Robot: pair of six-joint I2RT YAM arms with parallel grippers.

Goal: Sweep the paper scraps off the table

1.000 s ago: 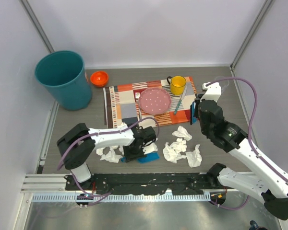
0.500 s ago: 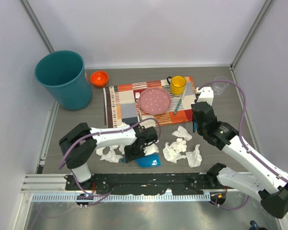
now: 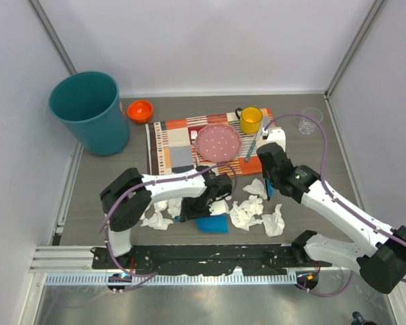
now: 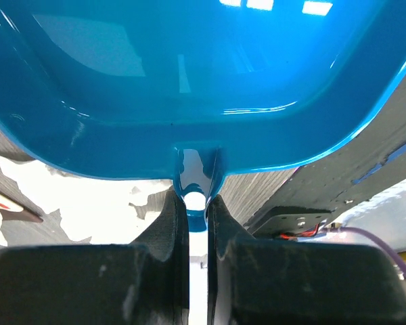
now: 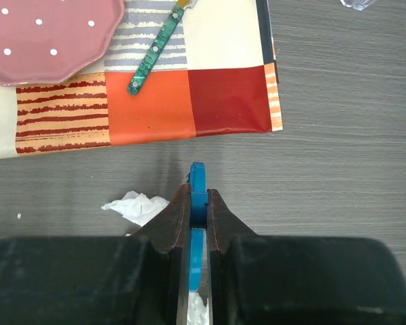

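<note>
Several white paper scraps lie on the table (image 3: 325, 169): one wad (image 3: 257, 187) just below the placemat, a cluster (image 3: 247, 211) and another wad (image 3: 274, 220) in front of it, and more (image 3: 155, 217) on the left by the left arm. My left gripper (image 3: 201, 208) is shut on the handle of a blue dustpan (image 3: 212, 224); the pan (image 4: 189, 81) fills the left wrist view above the gripper (image 4: 196, 200). My right gripper (image 3: 268, 186) is shut on a thin blue brush handle (image 5: 198, 177), with one scrap (image 5: 139, 205) just to its left. The brush's bristles are hidden.
A patchwork placemat (image 3: 183, 145) carries a pink plate (image 3: 218, 142), a yellow mug (image 3: 250, 120) and a teal-handled utensil (image 3: 252, 145). A teal bin (image 3: 89, 112) and an orange bowl (image 3: 140, 110) stand at the back left. A clear cup (image 3: 310, 122) stands at the back right.
My right gripper has moved left and nearer with the blue handle, to beside the scraps. My left gripper has closed on the dustpan's handle.
</note>
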